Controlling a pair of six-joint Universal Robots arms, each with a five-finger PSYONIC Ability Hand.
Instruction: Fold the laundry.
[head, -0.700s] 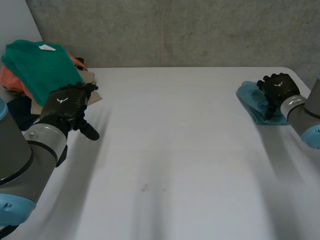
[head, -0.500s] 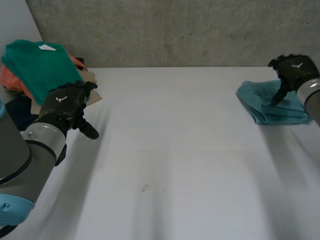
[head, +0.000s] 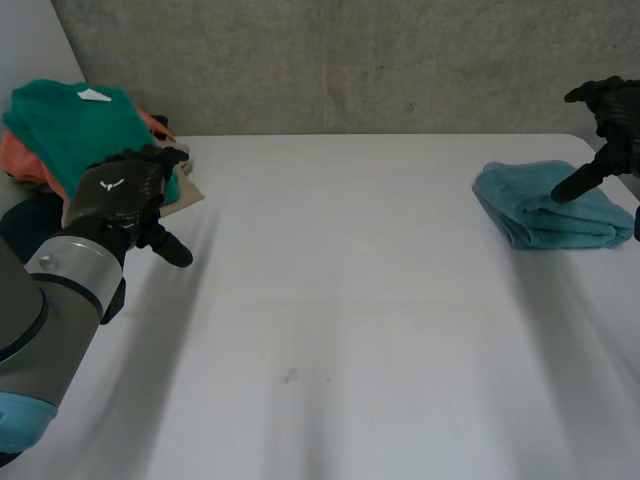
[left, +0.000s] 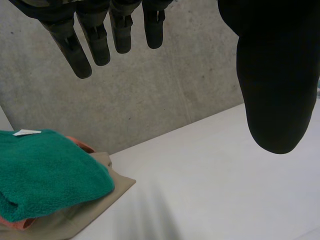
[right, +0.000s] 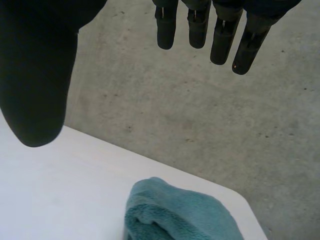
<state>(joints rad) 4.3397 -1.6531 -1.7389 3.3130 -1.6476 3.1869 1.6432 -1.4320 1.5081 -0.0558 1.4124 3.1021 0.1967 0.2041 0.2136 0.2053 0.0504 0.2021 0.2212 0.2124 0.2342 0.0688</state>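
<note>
Right hand (head: 612, 112) has lifted clear above the folded blue towel (head: 548, 212), fingers released, empty: that fold looks finished. Left hand (head: 118, 195), fingers relaxed and empty, hovers at the laundry pile (head: 75, 140), well apart from the towel across the worktop (head: 350, 300).

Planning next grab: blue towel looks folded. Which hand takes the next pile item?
Left, probably. The left hand hovers open beside the pile, at its green towel. The right hand is open above the folded blue towel, across the table.
</note>
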